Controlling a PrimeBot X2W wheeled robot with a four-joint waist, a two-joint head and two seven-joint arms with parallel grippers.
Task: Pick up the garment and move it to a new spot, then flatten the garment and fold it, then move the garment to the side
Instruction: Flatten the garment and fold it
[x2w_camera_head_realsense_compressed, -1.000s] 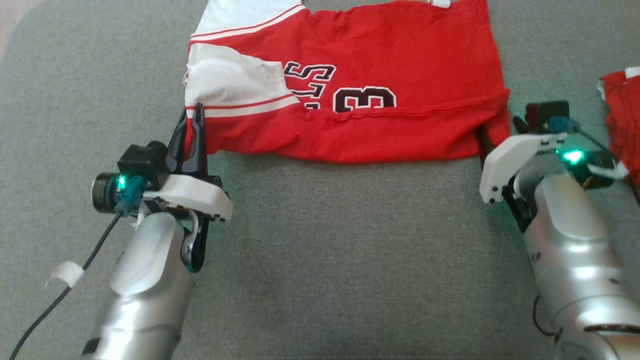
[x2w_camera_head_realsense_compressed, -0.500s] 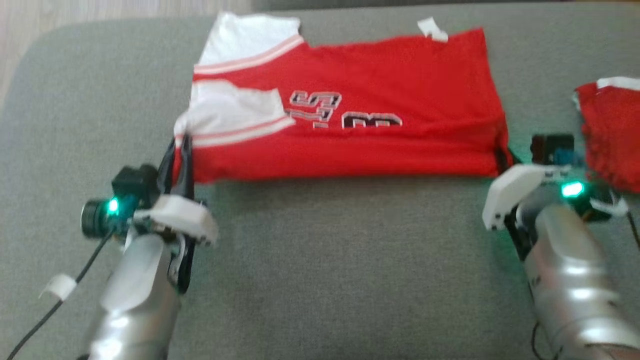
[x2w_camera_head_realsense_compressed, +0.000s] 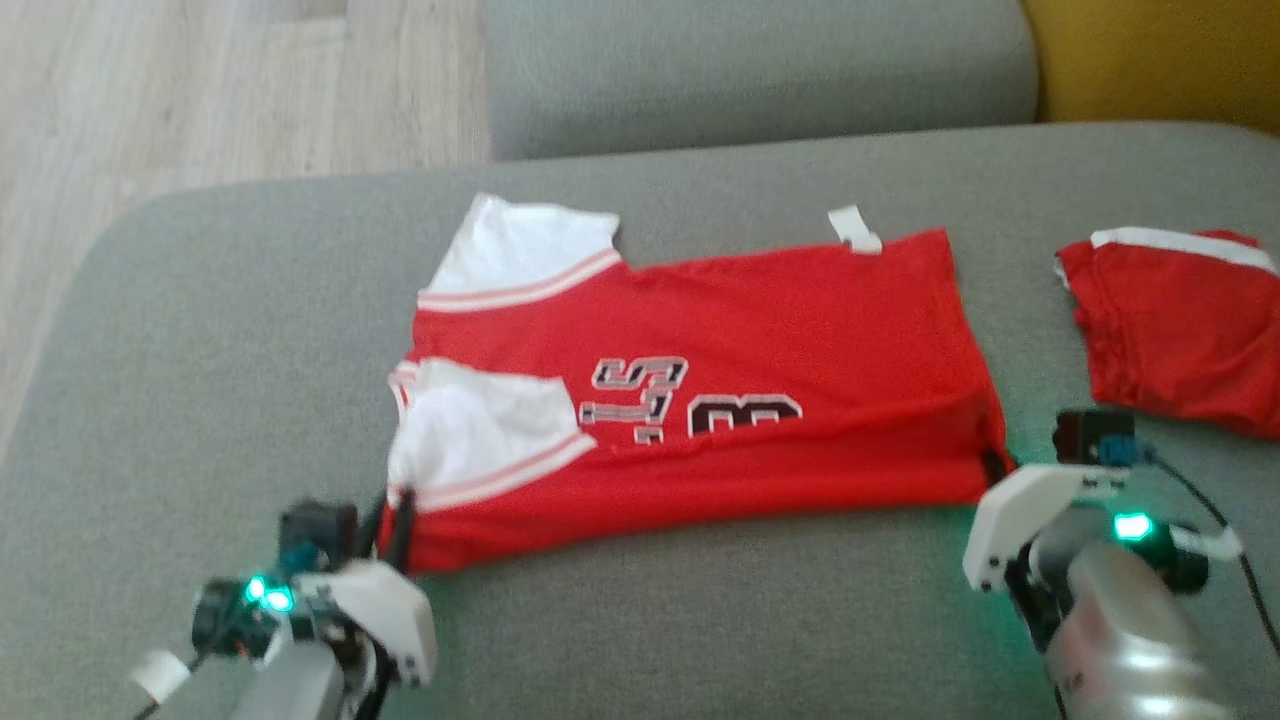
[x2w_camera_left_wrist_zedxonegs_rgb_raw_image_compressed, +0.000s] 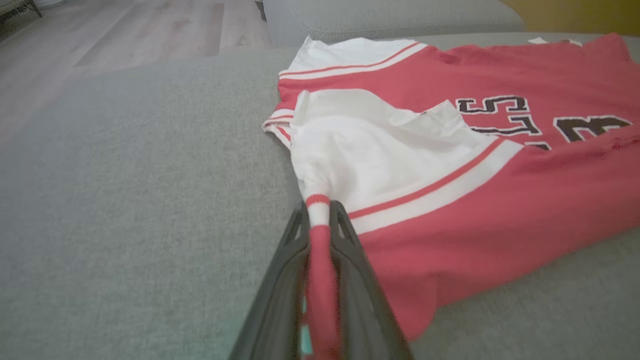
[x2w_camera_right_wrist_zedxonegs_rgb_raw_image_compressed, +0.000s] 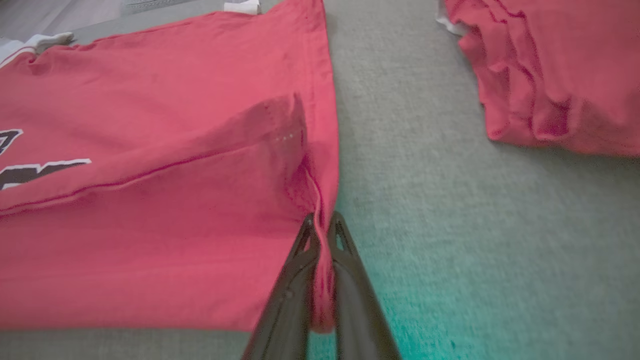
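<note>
The garment (x2w_camera_head_realsense_compressed: 750, 330) is a red jersey with white sleeves and black lettering, lying spread on the grey sofa seat (x2w_camera_head_realsense_compressed: 650, 620). My left gripper (x2w_camera_head_realsense_compressed: 390, 520) is shut on its near left corner, and the left wrist view shows red and white cloth pinched between the fingers of the left gripper (x2w_camera_left_wrist_zedxonegs_rgb_raw_image_compressed: 318, 205). At the garment's near right corner my right gripper (x2w_camera_head_realsense_compressed: 993, 465) is also shut. In the right wrist view a fold of the garment (x2w_camera_right_wrist_zedxonegs_rgb_raw_image_compressed: 150, 215) runs between the closed fingers of the right gripper (x2w_camera_right_wrist_zedxonegs_rgb_raw_image_compressed: 322, 217).
A second red piece of clothing (x2w_camera_head_realsense_compressed: 1180, 330) lies crumpled on the seat to the right, close to my right arm. The sofa backrest (x2w_camera_head_realsense_compressed: 750, 70) and a yellow cushion (x2w_camera_head_realsense_compressed: 1150, 50) are behind. Wooden floor (x2w_camera_head_realsense_compressed: 200, 90) lies past the seat's left edge.
The head camera has tilted up, so the backrest and floor now show. My right gripper has closed on the garment's near right corner. The left grip is unchanged.
</note>
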